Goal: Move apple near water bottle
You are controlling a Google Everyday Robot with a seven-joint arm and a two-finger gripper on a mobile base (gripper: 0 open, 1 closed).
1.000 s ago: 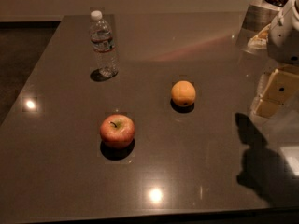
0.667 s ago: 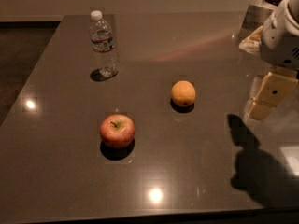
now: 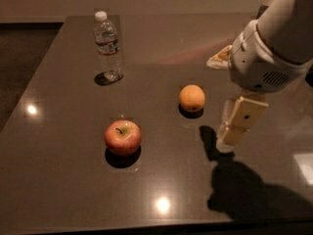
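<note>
Dark glossy tabletop (image 3: 63, 190), pale wall behind the far edge, lamp glints along the near edge.

Water bottle (image 3: 108, 45): upright near the far-left corner, white cap on.

Apple (image 3: 122, 136): on the surface toward the near edge, left of the middle, stem up. Well apart from the bottle; nothing touching it.

Orange (image 3: 191, 98): roughly mid-table, between apple and right edge, closer to the gripper than the apple is.

Gripper (image 3: 230, 135): hanging off the white arm (image 3: 274, 48) above the right half of the table, pointing down, off the surface judging by the shadow cast toward the near-right corner. Carrying nothing. Fingers apart.

Progress, as judged: nothing completed yet. Apple not grasped, not lifted, not shifted toward the bottle. Remaining: bring gripper leftward past the orange without knocking it, descend over the apple, close on it, carry toward the far-left corner, set down just beside the bottle without tipping it.
</note>
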